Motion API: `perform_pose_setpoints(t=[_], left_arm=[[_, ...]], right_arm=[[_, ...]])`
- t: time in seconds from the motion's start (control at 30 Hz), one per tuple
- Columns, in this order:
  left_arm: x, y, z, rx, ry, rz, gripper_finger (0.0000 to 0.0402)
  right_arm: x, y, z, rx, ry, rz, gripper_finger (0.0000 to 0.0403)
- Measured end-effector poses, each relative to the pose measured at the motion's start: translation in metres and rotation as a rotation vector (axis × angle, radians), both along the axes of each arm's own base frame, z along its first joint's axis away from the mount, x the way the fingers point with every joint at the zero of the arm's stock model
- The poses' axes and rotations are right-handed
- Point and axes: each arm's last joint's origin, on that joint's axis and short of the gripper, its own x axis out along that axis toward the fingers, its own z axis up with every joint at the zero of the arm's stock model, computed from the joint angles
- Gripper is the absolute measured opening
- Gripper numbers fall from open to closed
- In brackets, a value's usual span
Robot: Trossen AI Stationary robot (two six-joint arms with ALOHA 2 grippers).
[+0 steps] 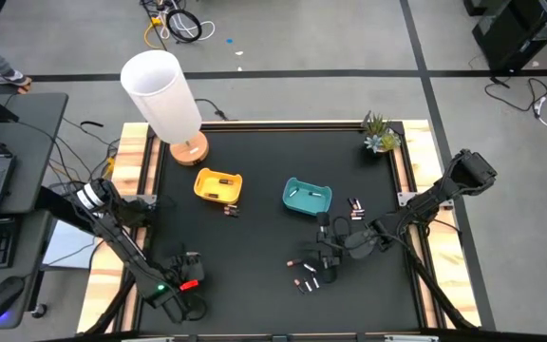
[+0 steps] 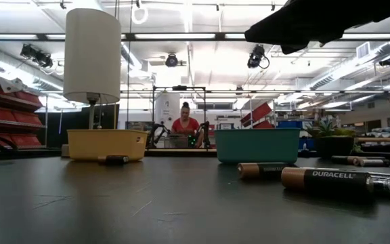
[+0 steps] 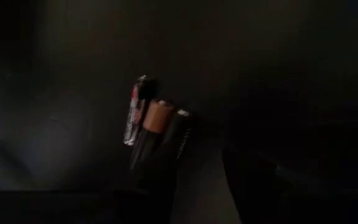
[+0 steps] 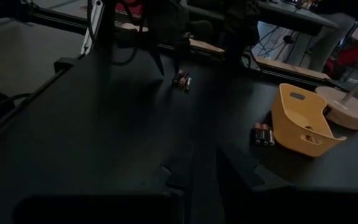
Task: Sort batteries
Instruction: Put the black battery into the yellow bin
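Batteries (image 1: 229, 209) beside yellow tray (image 1: 217, 185); teal tray (image 1: 307, 196) apart

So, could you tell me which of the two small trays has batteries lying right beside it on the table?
The yellow tray: a few batteries lie just outside its near wall. The teal tray has none that close.

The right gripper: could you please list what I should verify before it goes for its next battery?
1. Right gripper open and empty: ok, its wrist view shows bare table between the fingers.
2. Loose batteries lying close by it: ok.
3. Teal tray upright, nothing over it: ok.
4. Yellow tray upright: ok.
5. Stray batteries outside the yellow tray: not ok.
6. Left gripper well apart, at the table's near left: ok.
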Motion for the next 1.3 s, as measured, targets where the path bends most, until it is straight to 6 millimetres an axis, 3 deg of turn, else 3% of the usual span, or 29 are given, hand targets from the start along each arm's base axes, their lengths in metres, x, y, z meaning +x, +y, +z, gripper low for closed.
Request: perform_pose_setpoints(t=[0.43,0.7,1.0,1.13,1.3], left_arm=[[-0.002,0.003,-0.006,0.006,0.007,-0.009,0.0144],[-0.002,0.005,0.003,0.076,0.030,-0.032,0.0128],[0.030,0.047,-0.001,0.218,-0.066,0.158,0.0125],[0.041,0.059,-0.009,0.187,-0.016,0.095,0.0125],[0.040,0.067,-0.018,0.136,0.042,0.054,0.0125]], right_arm=[[-0.001,0.003,0.000,0.015,0.001,0.006,0.0057],[-0.002,0.003,0.000,0.015,0.001,0.007,0.0057],[0.000,0.004,0.004,0.025,-0.037,0.028,0.0057],[-0.001,0.005,0.003,0.021,-0.031,0.033,0.0057],[-0.002,0.005,0.001,0.014,-0.012,0.035,0.0057]])
